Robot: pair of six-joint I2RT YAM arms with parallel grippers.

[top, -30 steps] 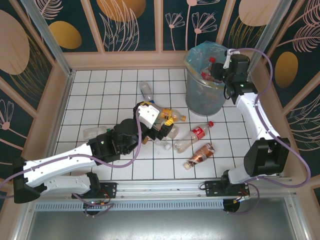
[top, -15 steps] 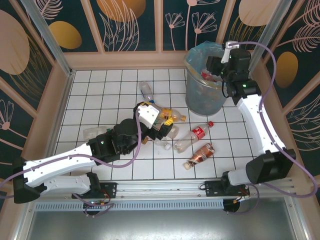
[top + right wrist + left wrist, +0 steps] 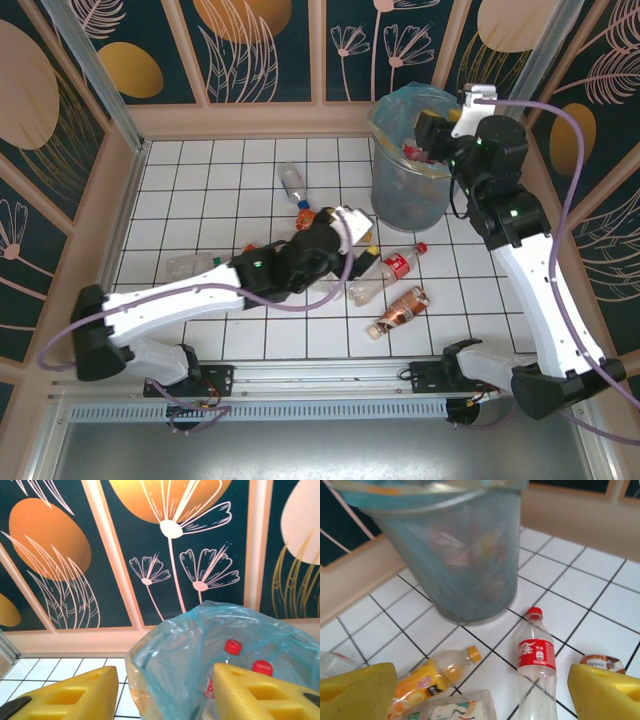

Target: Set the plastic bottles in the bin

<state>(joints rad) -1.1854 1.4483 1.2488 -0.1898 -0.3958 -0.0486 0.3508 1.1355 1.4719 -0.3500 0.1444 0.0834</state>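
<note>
A white tiled floor (image 3: 200,170) with dark grout lines fills the middle of the top view, edged by a low beige kerb (image 3: 250,118) at nine, twelve and three o'clock. Behind it stand dark teal wall panels (image 3: 275,70) — orange ovals and pale line-drawn flowers, split by beige battens. A silver post (image 3: 85,60) slants at eleven o'clock. At six o'clock runs a slotted aluminium rail (image 3: 320,408), a grey metal sheet (image 3: 320,450) below.

Right end effector (image 3: 424,136) over the bin (image 3: 398,208); left end effector (image 3: 363,250) amid plastic bottles (image 3: 392,270).
</note>
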